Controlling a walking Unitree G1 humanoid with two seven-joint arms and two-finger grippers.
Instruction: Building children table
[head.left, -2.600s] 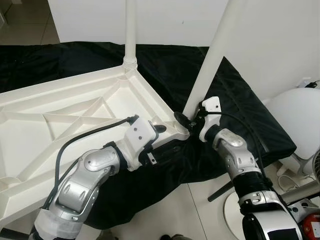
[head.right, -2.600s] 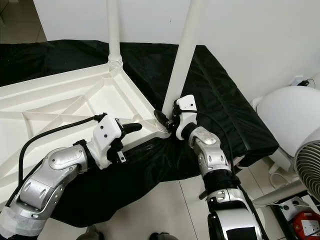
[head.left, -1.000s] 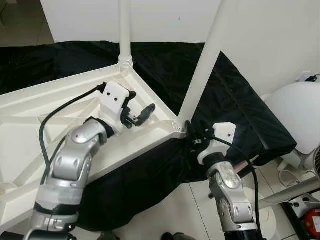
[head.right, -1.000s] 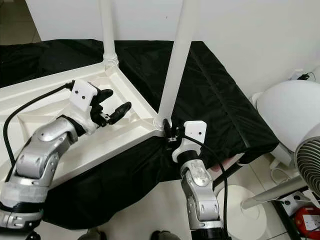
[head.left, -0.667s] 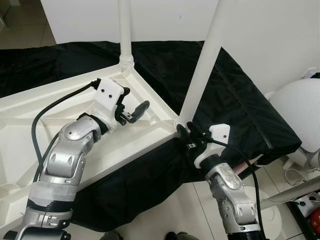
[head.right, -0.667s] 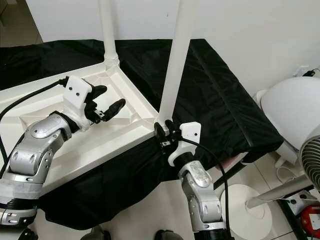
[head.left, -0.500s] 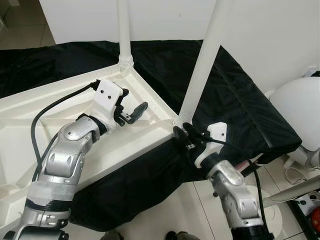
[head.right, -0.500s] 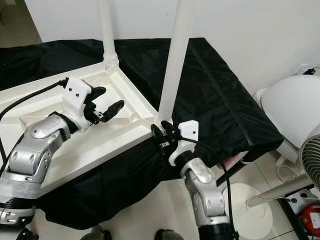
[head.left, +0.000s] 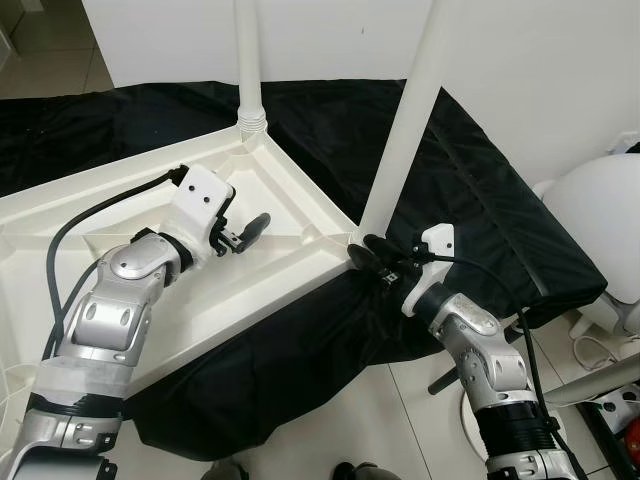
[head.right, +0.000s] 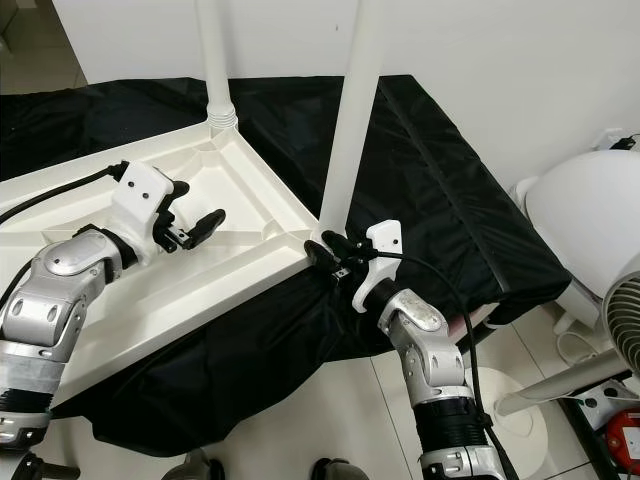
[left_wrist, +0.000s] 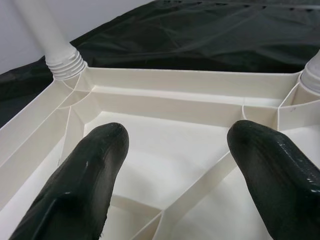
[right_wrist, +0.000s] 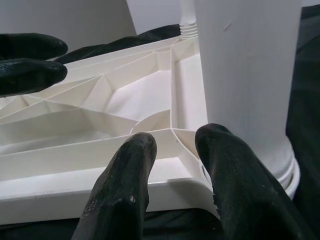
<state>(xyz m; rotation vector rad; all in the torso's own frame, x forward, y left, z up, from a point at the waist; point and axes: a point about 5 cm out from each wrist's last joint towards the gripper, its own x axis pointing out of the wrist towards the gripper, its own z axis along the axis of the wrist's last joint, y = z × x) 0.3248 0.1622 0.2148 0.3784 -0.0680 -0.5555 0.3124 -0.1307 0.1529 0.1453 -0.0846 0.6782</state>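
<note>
Ribbed white plastic tabletop (head.left: 120, 205), round tubular leg (head.left: 400, 150), black cloth (head.left: 480, 200)

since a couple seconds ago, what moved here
The left gripper left the tabletop's near corner and now hovers open over the underside. The right gripper shifted only a little by the near leg's base at the corner. Tabletop and far leg stayed put.
</note>
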